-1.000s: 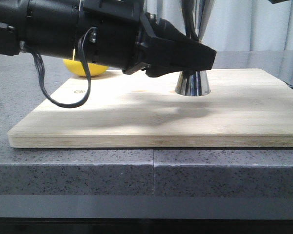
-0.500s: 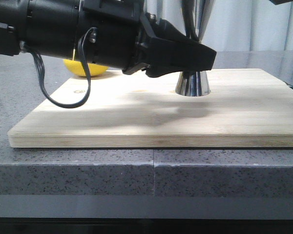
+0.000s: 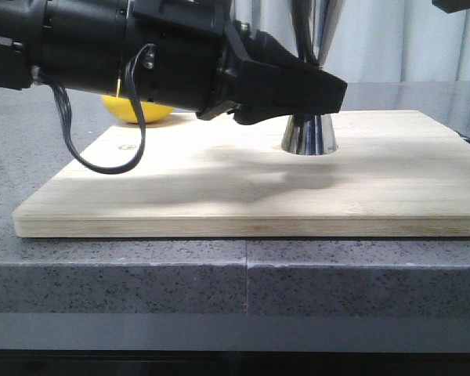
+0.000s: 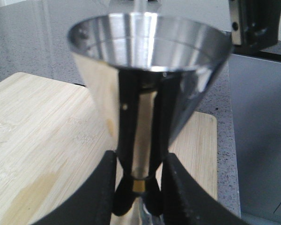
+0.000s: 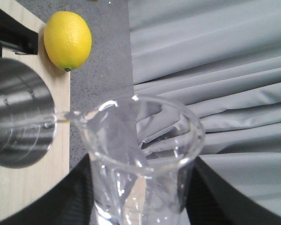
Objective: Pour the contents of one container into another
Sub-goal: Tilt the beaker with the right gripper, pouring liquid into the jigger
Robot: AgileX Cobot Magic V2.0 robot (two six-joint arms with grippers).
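The steel jigger stands upright on the wooden board. My left gripper is shut on its narrow gold waist, one black finger on each side. The jigger's open upper cone faces up. My right gripper is shut on the clear glass beaker, which is tilted with its lip toward the jigger's mouth. A thin clear stream runs from the lip across that mouth. In the front view the left arm hides the jigger's waist, and the beaker is out of frame.
A yellow lemon lies on the board's far left corner, also the lemon in the right wrist view. A black cable loops down from the left arm over the board. Grey curtains hang behind.
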